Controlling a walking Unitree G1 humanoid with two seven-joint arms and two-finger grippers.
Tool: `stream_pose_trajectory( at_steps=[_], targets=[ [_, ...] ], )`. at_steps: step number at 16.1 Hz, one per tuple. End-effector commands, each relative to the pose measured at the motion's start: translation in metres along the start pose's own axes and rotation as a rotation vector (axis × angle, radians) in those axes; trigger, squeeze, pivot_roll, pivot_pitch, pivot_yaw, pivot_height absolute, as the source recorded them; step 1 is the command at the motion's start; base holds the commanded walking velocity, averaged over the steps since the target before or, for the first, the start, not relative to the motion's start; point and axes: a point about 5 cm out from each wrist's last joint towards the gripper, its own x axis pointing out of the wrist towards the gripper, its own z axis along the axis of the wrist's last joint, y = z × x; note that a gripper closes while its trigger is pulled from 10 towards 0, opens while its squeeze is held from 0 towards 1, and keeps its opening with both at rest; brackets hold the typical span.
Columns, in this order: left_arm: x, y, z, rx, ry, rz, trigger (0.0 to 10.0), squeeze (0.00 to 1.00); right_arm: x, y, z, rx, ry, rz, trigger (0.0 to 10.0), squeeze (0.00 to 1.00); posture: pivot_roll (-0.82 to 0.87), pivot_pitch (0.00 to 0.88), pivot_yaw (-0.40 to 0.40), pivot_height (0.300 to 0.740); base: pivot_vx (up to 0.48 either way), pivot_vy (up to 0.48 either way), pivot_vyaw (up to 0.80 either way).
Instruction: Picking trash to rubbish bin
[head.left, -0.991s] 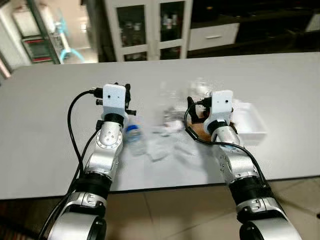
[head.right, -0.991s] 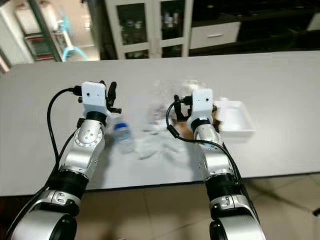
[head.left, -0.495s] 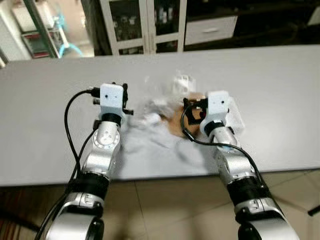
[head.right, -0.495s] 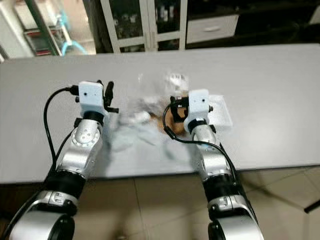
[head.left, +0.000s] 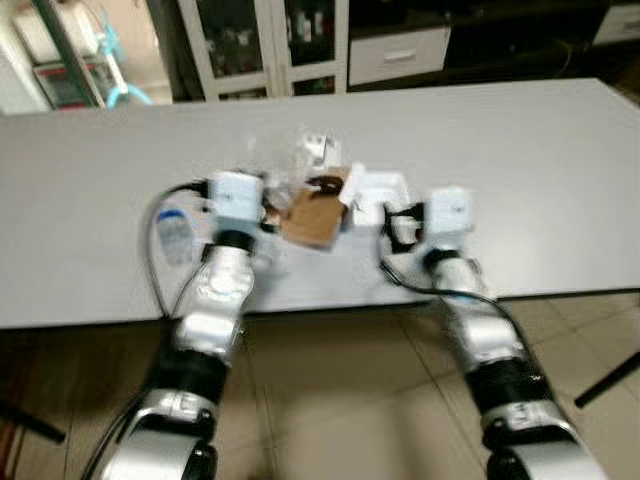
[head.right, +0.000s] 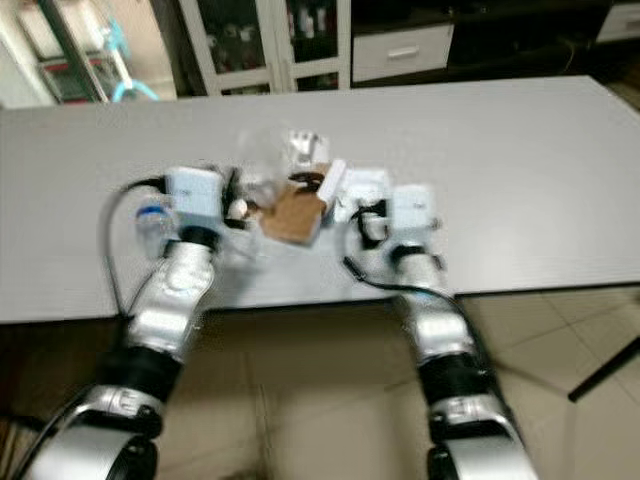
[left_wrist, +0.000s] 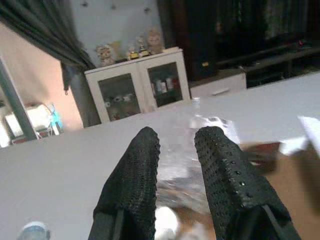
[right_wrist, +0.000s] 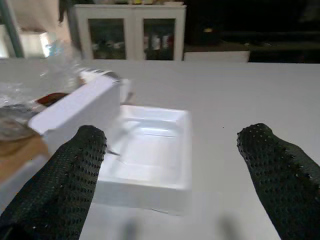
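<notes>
- Trash lies mid-table: a white foam tray, a piece of brown cardboard, crumpled clear plastic and a bottle.
- Right gripper: fingers wide apart, just before the tray; the tray is probably light, stiff and brittle, best pinched at its rim.
- Left gripper: fingers nearly together, empty, facing the plastic, which is likely soft and slippery.

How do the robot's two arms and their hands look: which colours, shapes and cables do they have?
Both arms are silver metal with rounded joints and black bands lower down. Each wrist carries a white box-shaped camera housing, and a black cable loops beside each arm. The left hand and the right hand each have two long black fingers with a dotted, textured surface and rounded tips.
</notes>
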Motion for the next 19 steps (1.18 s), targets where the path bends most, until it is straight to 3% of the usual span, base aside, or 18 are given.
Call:
stream_pose_trajectory(
  at_steps=[1,4,6,8,15,19],
  targets=[
    [0.005,0.017,-0.001,0.064,0.046,0.082,10.0,0.0,0.002,0.007,0.004,0.015,-0.008,0.018,10.0,0.0,-0.05,0.03,0.049,0.74,0.0,0.0,0.0],
    [0.01,0.032,0.003,0.045,0.063,0.177,10.0,0.0,0.002,0.007,0.004,0.014,-0.004,0.018,10.0,0.0,-0.04,0.031,0.049,0.74,0.0,0.0,0.0],
    [0.01,0.032,0.003,0.07,0.06,0.162,10.0,0.0,0.002,0.009,0.003,0.016,-0.001,0.022,10.0,0.0,-0.04,0.031,0.052,0.74,0.0,0.0,0.0],
    [0.008,0.029,0.0,0.044,0.083,0.155,10.0,0.0,0.002,0.01,0.003,0.019,-0.001,0.022,10.0,0.0,-0.04,0.031,0.053,0.74,0.0,0.0,0.0],
    [0.008,0.027,0.0,0.031,0.084,0.148,10.0,0.0,0.001,0.009,0.002,0.02,0.001,0.02,10.0,0.0,-0.04,0.034,0.053,0.74,0.0,0.453,0.0],
    [0.008,0.025,0.0,0.068,0.081,0.129,10.0,0.0,0.001,0.009,0.001,0.021,0.003,0.021,10.0,0.0,-0.04,0.036,0.054,0.74,0.0,0.072,0.0]
  ],
)
